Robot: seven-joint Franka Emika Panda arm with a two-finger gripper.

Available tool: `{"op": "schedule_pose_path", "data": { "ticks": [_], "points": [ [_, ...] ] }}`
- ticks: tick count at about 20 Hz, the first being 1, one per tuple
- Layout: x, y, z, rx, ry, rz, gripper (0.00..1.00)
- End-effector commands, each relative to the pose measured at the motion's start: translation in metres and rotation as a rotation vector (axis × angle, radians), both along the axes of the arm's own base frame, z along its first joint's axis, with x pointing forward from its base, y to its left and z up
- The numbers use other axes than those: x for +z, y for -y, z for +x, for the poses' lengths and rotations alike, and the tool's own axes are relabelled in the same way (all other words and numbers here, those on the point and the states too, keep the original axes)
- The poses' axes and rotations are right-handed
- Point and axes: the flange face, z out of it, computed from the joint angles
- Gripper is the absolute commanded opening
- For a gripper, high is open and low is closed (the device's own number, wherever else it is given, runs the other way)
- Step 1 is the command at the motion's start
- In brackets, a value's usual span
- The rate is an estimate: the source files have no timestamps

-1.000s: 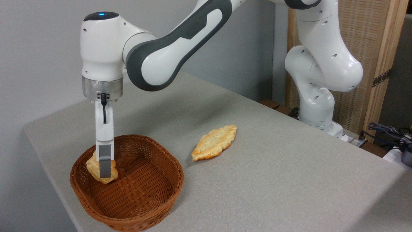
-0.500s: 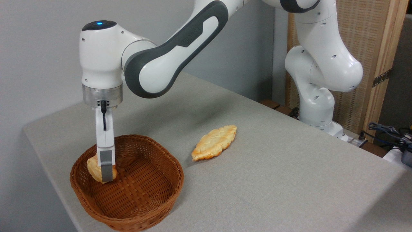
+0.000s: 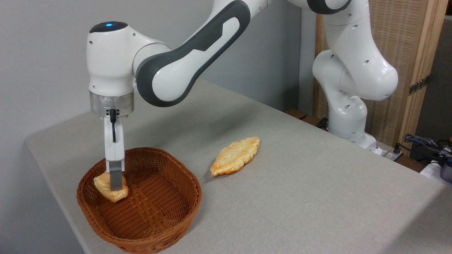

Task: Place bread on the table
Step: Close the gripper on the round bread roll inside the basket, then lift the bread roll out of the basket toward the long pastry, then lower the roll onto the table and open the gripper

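Observation:
The bread (image 3: 101, 183), a small chunky golden bun, sits against the left inner wall of the brown wicker basket (image 3: 166, 237) on the table (image 3: 310, 204). My gripper (image 3: 115, 187) reaches straight down into the basket. Its near grey finger (image 3: 116, 178) lies flat against the front of the bread. The far finger is hidden behind the bun. The jaws look closed around the bread, which still touches the basket.
A long flat leaf-shaped golden pastry (image 3: 235, 156) lies on the table to the right of the basket. The robot's white base (image 3: 348, 116) stands at the back right, with cables (image 3: 423, 144) beyond the table edge.
The wrist dropped a little into the basket. The near finger has drawn in against the bread, and the bun has tipped to lie flatter.

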Motion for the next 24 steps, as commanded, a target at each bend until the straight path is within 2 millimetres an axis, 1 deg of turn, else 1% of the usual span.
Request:
{"op": "schedule_pose_path", "data": {
  "ticks": [1, 3, 4, 6, 8, 10, 11, 12, 13, 14, 15, 19, 20, 21, 22, 23, 24],
  "points": [
    [0.019, -0.004, -0.003, 0.004, 0.010, 0.011, 0.14],
    [0.034, -0.011, -0.006, 0.017, 0.025, 0.012, 0.15],
    [0.046, -0.014, -0.008, 0.031, 0.036, 0.004, 0.15],
    [0.063, -0.027, -0.015, 0.067, 0.011, -0.021, 0.18],
    [0.088, -0.051, -0.026, 0.117, -0.015, -0.034, 0.19],
    [0.106, -0.073, -0.039, 0.167, -0.074, -0.066, 0.22],
    [0.114, -0.086, -0.047, 0.190, -0.105, -0.076, 0.22],
    [0.119, -0.094, -0.055, 0.202, -0.142, -0.075, 0.22],
    [0.123, -0.099, -0.067, 0.205, -0.201, -0.066, 0.24],
    [0.124, -0.109, -0.072, 0.219, -0.235, -0.060, 0.26],
    [0.120, -0.111, -0.078, 0.220, -0.282, -0.053, 0.26],
    [0.101, -0.105, -0.100, 0.217, -0.478, -0.039, 0.26],
    [0.098, -0.100, -0.104, 0.217, -0.509, -0.043, 0.27],
    [0.096, -0.097, -0.107, 0.223, -0.528, -0.044, 0.30],
    [0.090, -0.093, -0.110, 0.234, -0.550, -0.041, 0.38],
    [0.082, -0.086, -0.113, 0.236, -0.576, -0.032, 0.43],
    [0.073, -0.074, -0.118, 0.217, -0.595, -0.021, 0.46]
  ]
}}
